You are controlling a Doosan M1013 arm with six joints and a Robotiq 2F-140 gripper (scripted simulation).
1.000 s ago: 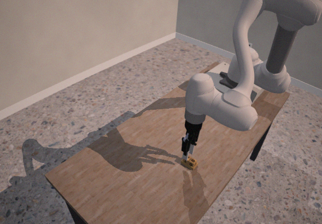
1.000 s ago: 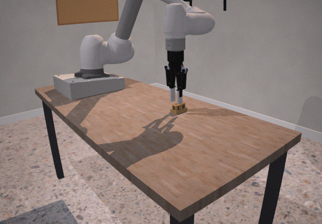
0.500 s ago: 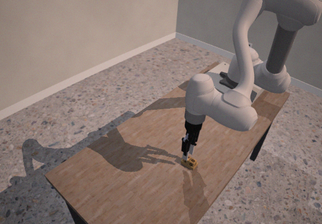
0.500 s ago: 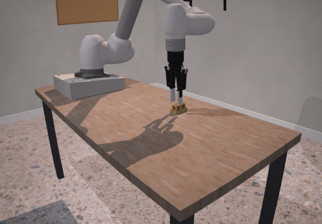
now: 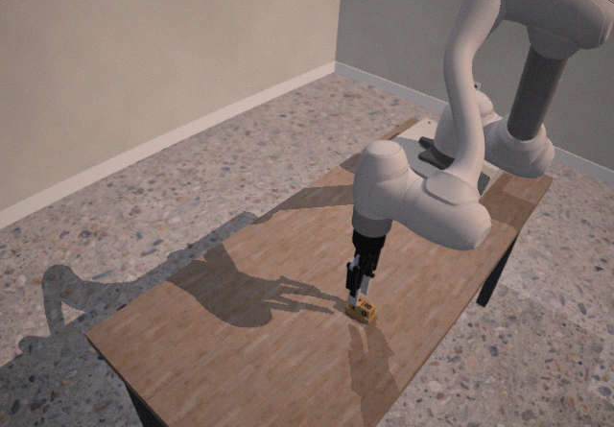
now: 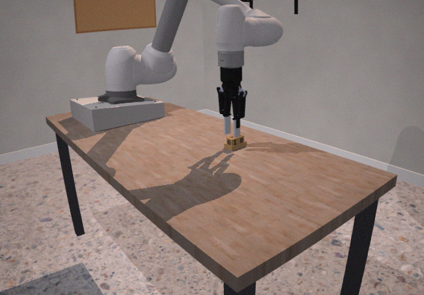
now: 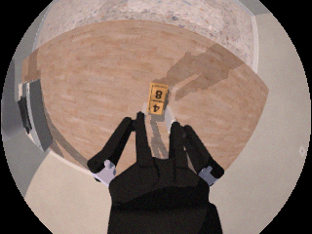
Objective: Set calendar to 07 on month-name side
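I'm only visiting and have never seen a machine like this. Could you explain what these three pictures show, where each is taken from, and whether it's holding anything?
It is one white robot arm, bolted to a grey base at one end of a wooden table. One picture looks down from high up, one looks from the side of the room, and the round one comes from a camera on the arm's wrist, looking past its two fingers.

On the table sits a small yellow block calendar: two number cubes in a little tray, showing 0 and 1 from the side.

The gripper hangs directly over the cubes, fingers partly open. It holds nothing yet.
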